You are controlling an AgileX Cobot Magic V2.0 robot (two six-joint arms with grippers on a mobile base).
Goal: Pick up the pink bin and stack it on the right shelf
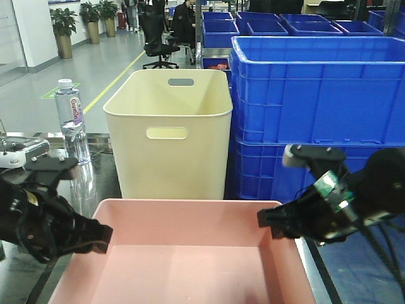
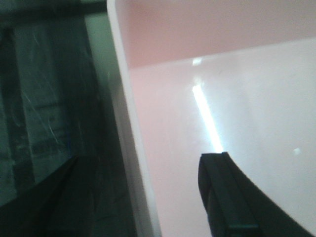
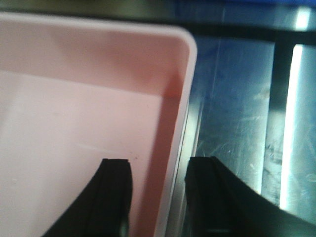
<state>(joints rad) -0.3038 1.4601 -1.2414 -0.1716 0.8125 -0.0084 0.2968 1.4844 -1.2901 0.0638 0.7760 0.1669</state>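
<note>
Right gripper: two black fingers straddle the right wall of the pink bin, one inside the tub, one outside over the dark glossy shelf. The wall sits in the gap; whether the fingers press on it cannot be told. In the front view the same gripper sits at the bin's right rim, near the back corner.

Left gripper: at the bin's left rim in the front view. The left wrist view shows one black finger inside the tub and a dark blurred shape outside the wall; grip on the rim cannot be told.

Pink bin: low and wide, at the near edge of the front view, between the two arms, resting over the glossy metal surface.

Behind it: a tall cream bin with handle slots, upright, just beyond the pink bin's back rim. Stacked blue crates stand just right of the cream bin. A water bottle stands upright to the left, well apart from the bins.
</note>
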